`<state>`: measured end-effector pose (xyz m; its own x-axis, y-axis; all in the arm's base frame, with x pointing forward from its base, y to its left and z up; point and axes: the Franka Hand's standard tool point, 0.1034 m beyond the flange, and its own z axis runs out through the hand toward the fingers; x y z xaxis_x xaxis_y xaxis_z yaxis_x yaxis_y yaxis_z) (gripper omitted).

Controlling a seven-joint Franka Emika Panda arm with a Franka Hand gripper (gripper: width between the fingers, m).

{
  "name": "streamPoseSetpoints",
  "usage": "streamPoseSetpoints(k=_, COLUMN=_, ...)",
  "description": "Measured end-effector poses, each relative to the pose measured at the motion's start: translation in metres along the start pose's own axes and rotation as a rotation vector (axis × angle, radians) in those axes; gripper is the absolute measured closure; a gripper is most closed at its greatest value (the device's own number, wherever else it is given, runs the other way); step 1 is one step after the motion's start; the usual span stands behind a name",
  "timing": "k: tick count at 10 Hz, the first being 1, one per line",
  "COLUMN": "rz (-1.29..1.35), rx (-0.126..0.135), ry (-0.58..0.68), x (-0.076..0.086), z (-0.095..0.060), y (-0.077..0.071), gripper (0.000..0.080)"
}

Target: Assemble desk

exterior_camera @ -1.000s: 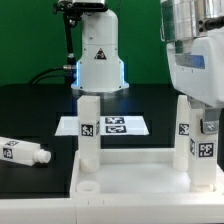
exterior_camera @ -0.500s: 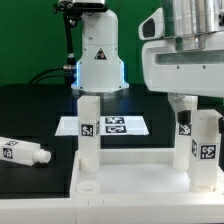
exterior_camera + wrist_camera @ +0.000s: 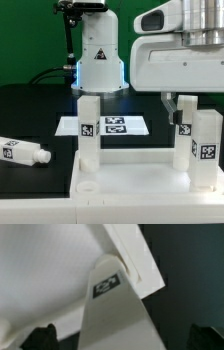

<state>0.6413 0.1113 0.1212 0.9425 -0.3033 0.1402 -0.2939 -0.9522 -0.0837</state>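
On the black worktop [image 3: 30, 110] the desk sat part-built at the exterior view's near edge. Its white tabletop [image 3: 135, 182] lay flat like a tray, with three legs upright in its corners: a left leg [image 3: 88, 128], and on the exterior view's right a rear leg [image 3: 184, 125] and a front leg [image 3: 207, 150]. A loose leg [image 3: 24, 152] lay on its side on the worktop, well apart from the tabletop. The fingers [image 3: 44, 335] were spread, hanging above what seemed to be the front leg with one to each side of it, and did not appear to touch it. From the wrist, that leg's tagged face ran down between them. The parts looked like hard moulded plastic, so probably light and stiff but smooth enough to slip. A leg would best be pinched across two opposite flat faces, high up and clear of its socket. Behind the desk lay the marker board [image 3: 112, 126], and beyond it stood the robot base [image 3: 100, 60].
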Motion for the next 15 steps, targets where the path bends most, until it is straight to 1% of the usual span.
streamPoseSetpoints(k=1, rz=0.024, rx=-0.001, ry=0.000, x=0.000, z=0.000, y=0.002, gripper=0.0154)
streamPoseSetpoints(k=2, rz=0.063, rx=-0.001, ry=0.000, x=0.000, z=0.000, y=0.002, gripper=0.0314)
streamPoseSetpoints(k=3, rz=0.063, rx=-0.002, ry=0.000, x=0.000, z=0.000, y=0.002, gripper=0.0314)
streamPoseSetpoints(k=4, rz=0.090, rx=-0.002, ry=-0.001, x=0.000, z=0.001, y=0.002, gripper=0.0496)
streamPoseSetpoints(k=7, rz=0.365, rx=-0.006, ry=0.000, x=0.001, z=0.001, y=0.006, gripper=0.0515)
streamPoseSetpoints(k=8, rz=0.574, rx=-0.013, ry=-0.002, x=0.000, z=0.001, y=0.008, gripper=0.0515)
streamPoseSetpoints(k=9, rz=0.815, rx=-0.010, ry=-0.008, x=-0.002, z=0.002, y=0.009, gripper=0.0515)
streamPoseSetpoints(k=10, rz=1.035, rx=0.003, ry=-0.019, x=-0.003, z=0.002, y=0.012, gripper=0.0515)
streamPoseSetpoints(k=11, rz=1.238, rx=0.013, ry=-0.035, x=-0.004, z=0.002, y=0.010, gripper=0.0514)
streamPoseSetpoints(k=12, rz=1.344, rx=0.017, ry=-0.046, x=-0.005, z=0.003, y=0.010, gripper=0.0514)
streamPoseSetpoints(k=14, rz=1.312, rx=0.017, ry=-0.044, x=-0.005, z=0.002, y=0.010, gripper=0.0514)
streamPoseSetpoints(k=15, rz=1.232, rx=0.017, ry=-0.044, x=-0.002, z=0.001, y=0.011, gripper=0.0440)
